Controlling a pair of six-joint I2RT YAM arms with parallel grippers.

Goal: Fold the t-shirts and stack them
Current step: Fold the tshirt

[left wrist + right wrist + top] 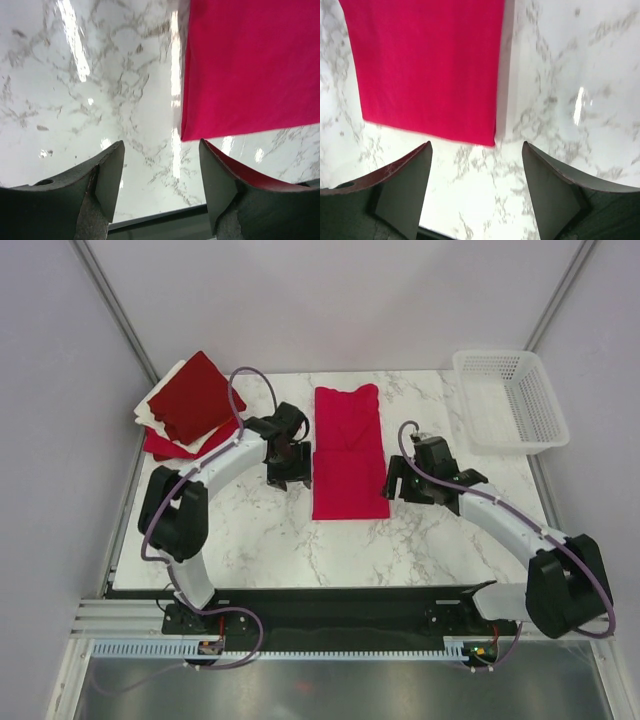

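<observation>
The crimson shirt (348, 455) lay flat in the middle of the marble table (250, 540), folded into a long narrow strip running from the back towards the arms. The left gripper (290, 465) sat just off the strip's left edge, about level with its near half. The right gripper (400, 480) was just off the right edge, close to the near end. So the shirt was basically sandwiched between the two, with neither gripping it.

From the left wrist, the left gripper (161, 145) had its jaws spread wide with only bare marble between them. The shirt (250, 70) filled the upper right, and its near corner was just ahead of the right-hand finger. From the right wrist it was the same deal. The right gripper (476, 145) was wide apart and empty, and the shirt (425, 65) lay ahead and to the left with its corner just beyond the gap.

The pile of shirts (190, 405), dark red on top with cream and red under it, sat at the back left corner. A white basket (510, 400) was at the back right, well apart from both grippers.
</observation>
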